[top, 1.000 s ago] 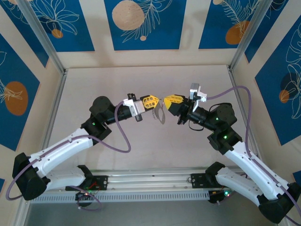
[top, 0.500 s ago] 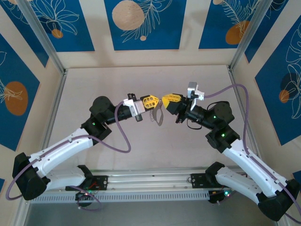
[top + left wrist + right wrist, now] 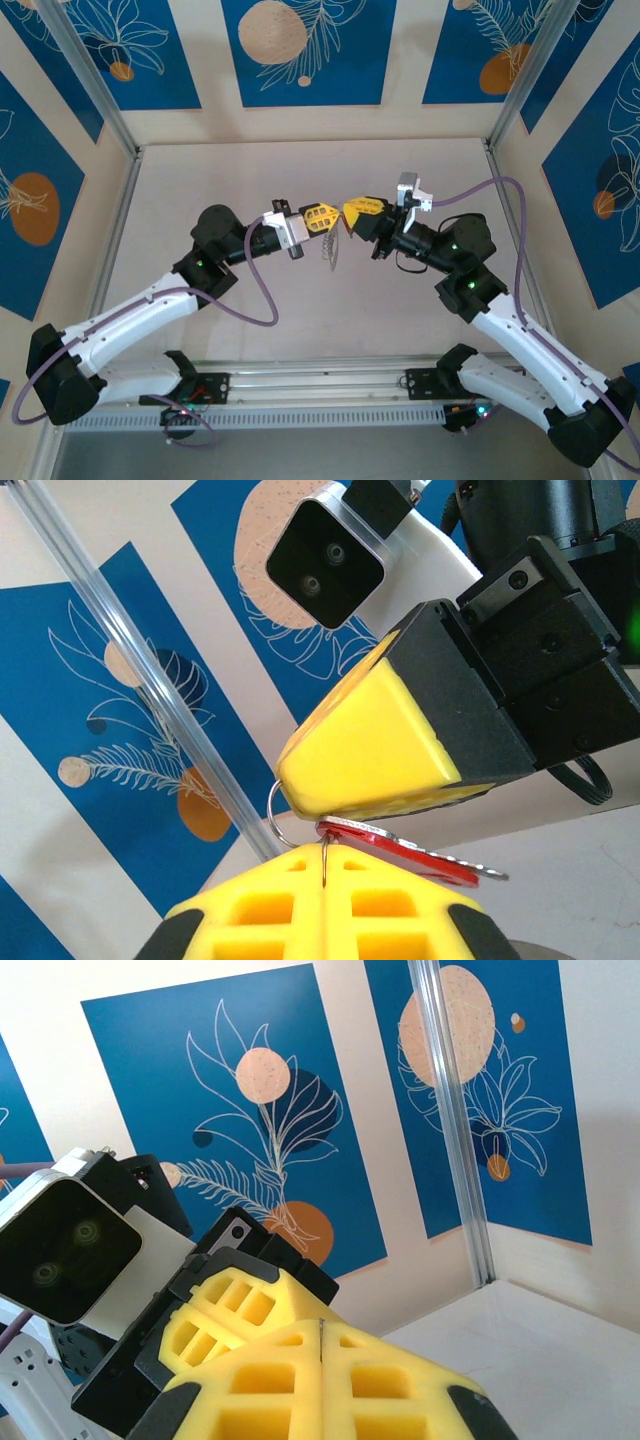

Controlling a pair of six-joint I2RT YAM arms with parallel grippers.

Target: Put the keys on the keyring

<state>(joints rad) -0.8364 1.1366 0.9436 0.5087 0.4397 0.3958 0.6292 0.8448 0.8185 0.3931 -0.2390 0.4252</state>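
My two grippers meet tip to tip above the table's middle. The left gripper (image 3: 333,221) (image 3: 325,855) is shut on the thin wire of the keyring (image 3: 272,810), which pokes up from its finger seam. In the top view the keyring (image 3: 334,248) hangs below both tips with its fringe of small grey pieces. The red-headed key (image 3: 400,846) lies flat under the right gripper's yellow fingers (image 3: 370,735), its head against the ring wire and its silver blade pointing right. The right gripper (image 3: 348,211) (image 3: 320,1328) is shut, a thin metal edge showing in its seam.
The left arm's yellow fingers (image 3: 225,1305) and wrist camera (image 3: 65,1245) sit close in front of the right gripper. Metal frame posts (image 3: 95,85) (image 3: 520,75) and blue patterned walls bound the pale table (image 3: 200,180).
The right gripper has crept left toward the left gripper, the tips staying close together. The hanging keyring has swung slightly left. The left arm has stayed put.
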